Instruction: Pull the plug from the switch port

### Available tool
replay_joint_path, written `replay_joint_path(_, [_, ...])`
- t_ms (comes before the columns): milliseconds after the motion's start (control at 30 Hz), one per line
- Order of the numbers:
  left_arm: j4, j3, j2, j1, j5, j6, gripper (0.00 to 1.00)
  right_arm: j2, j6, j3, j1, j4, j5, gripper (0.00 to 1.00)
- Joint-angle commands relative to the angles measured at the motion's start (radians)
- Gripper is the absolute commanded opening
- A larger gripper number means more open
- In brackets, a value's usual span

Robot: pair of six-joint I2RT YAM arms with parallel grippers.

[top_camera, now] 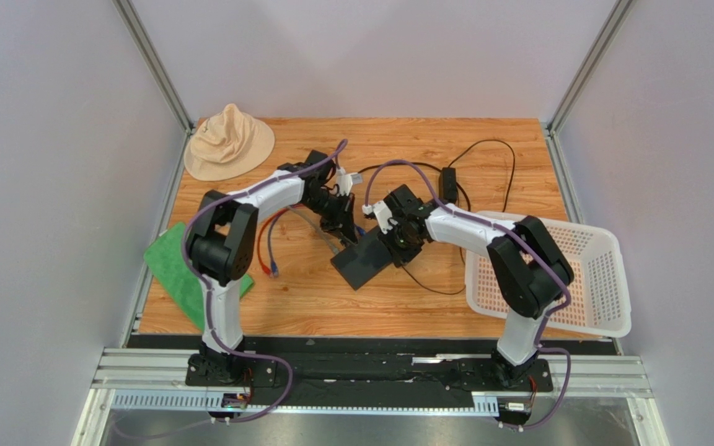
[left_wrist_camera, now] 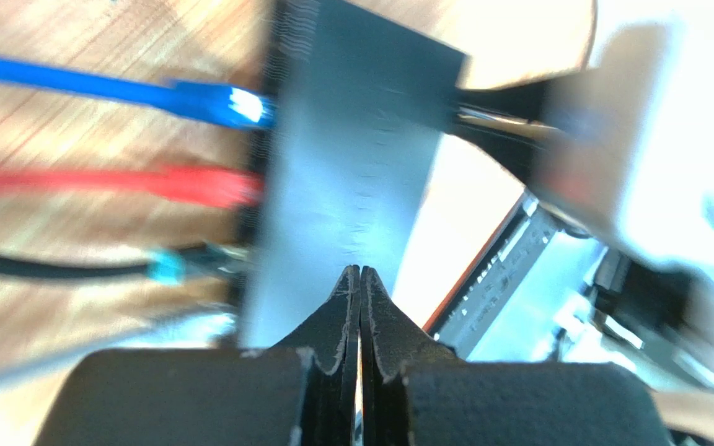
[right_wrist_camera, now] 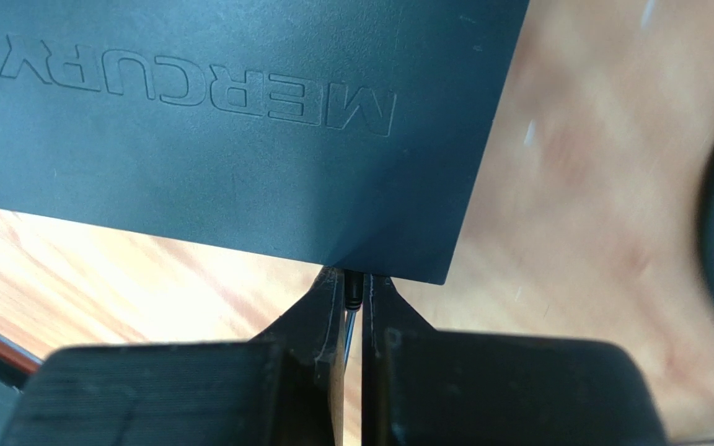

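Observation:
The switch (top_camera: 367, 259) is a flat black box lying mid-table; the right wrist view shows its top (right_wrist_camera: 240, 139) with raised "MERCURY" lettering. My right gripper (top_camera: 396, 242) is at its right end, shut (right_wrist_camera: 353, 281) on a small black barrel plug (right_wrist_camera: 353, 293) that sits against the switch's edge. My left gripper (top_camera: 340, 223) is shut and empty, with its tips (left_wrist_camera: 361, 271) over the switch's top (left_wrist_camera: 351, 167). A blue plug (left_wrist_camera: 232, 104), a red plug (left_wrist_camera: 207, 186) and a black cable with a teal plug (left_wrist_camera: 167, 268) sit in the sockets along one long edge.
A beige hat (top_camera: 228, 139) lies at the back left. A green cloth (top_camera: 176, 269) hangs over the left edge. A white basket (top_camera: 566, 274) stands at the right. A black power adapter (top_camera: 448, 183) and its thin cable lie behind the switch.

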Motion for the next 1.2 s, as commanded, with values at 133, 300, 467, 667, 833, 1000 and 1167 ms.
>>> replay_joint_path(133, [0.19,-0.149,-0.174,0.062,-0.007,-0.061,0.0,0.184,0.025,0.313,0.003,0.0,-0.075,0.0])
replay_joint_path(300, [0.158,-0.095,-0.022,0.068,0.023,-0.087,0.0,0.236,0.0,0.358,0.003,-0.003,-0.09,0.0])
replay_joint_path(467, [0.017,0.066,0.172,0.079,-0.099,-0.07,0.0,0.244,-0.026,0.321,0.005,0.016,-0.054,0.0])
replay_joint_path(667, [-0.063,0.132,0.199,0.094,-0.164,-0.096,0.0,0.216,-0.058,0.266,0.006,-0.001,-0.095,0.0])
replay_joint_path(833, [-0.135,0.143,0.22,0.098,-0.176,-0.102,0.0,0.184,-0.047,0.215,0.008,-0.01,-0.106,0.0])
replay_joint_path(1000, [-0.147,0.127,0.23,0.091,-0.181,-0.122,0.0,0.17,-0.02,0.178,0.009,-0.047,-0.156,0.0])
replay_joint_path(1167, [-0.147,0.106,0.262,0.102,-0.17,-0.14,0.0,0.141,0.011,0.076,0.008,-0.076,-0.158,0.0])
